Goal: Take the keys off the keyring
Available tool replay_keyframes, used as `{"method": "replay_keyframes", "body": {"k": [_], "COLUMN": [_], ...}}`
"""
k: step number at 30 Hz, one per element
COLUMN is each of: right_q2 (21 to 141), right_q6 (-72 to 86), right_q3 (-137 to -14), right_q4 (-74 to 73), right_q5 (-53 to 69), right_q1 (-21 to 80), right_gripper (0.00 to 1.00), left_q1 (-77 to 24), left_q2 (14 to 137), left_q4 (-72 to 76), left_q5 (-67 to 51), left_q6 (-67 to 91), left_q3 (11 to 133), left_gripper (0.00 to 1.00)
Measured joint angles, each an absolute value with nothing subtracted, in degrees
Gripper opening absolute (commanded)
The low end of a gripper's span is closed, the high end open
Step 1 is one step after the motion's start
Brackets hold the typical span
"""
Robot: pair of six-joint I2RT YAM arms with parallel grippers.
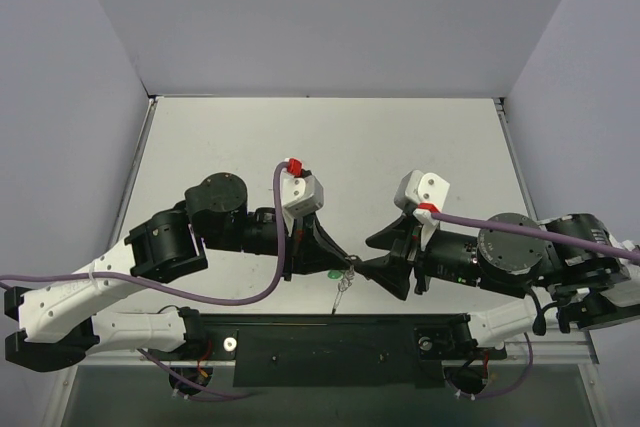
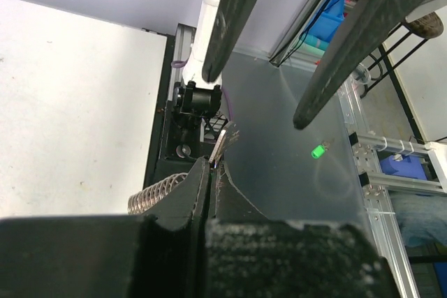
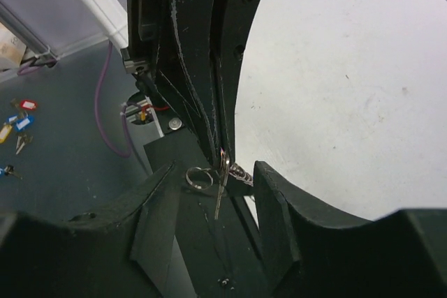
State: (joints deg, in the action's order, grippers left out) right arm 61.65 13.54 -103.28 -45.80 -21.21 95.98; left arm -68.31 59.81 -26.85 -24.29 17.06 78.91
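Note:
My left gripper is shut, and its tips pinch the top of the keyring, which is seen edge-on. A slim silver key hangs straight down from there; it also shows in the top view. A small wire ring hangs on one side and the silvery chain on the other. In the left wrist view the key tip pokes out above the shut jaws, with the chain beside them. My right gripper is open, with one finger on each side of the hanging key and not touching it.
The grippers meet above the table's near edge, over the white tabletop. A small green object lies below. The white tabletop stretches behind. Coloured key tags lie on the floor off the table.

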Motion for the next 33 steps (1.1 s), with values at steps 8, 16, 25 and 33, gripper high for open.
{"method": "replay_keyframes", "body": {"k": [8, 16, 25, 33], "right_q2": [62.67, 62.78, 63.24, 63.51], "right_q6": [15.35, 15.64, 16.36, 16.88], "right_q3": [-102.61, -102.08, -100.84, -100.47], "right_q4": [-47.86, -47.86, -47.86, -47.51], "right_q5": [-20.03, -20.12, -20.67, -20.43], "right_q1": [95.98, 95.98, 95.96, 95.98], "right_gripper": [0.34, 0.24, 0.21, 0.00], "left_q1": [-68.58, -69.34, -70.30, -70.48], "left_q2": [59.83, 59.81, 59.83, 59.83], "left_q4": [-28.18, -28.27, -28.21, -28.03], "left_q5": [-24.51, -24.53, -24.53, -24.16], "left_q6": [16.91, 16.93, 16.99, 17.30], "left_q3": [79.61, 79.88, 79.88, 79.88], "left_gripper": [0.00, 0.00, 0.00, 0.00]}}
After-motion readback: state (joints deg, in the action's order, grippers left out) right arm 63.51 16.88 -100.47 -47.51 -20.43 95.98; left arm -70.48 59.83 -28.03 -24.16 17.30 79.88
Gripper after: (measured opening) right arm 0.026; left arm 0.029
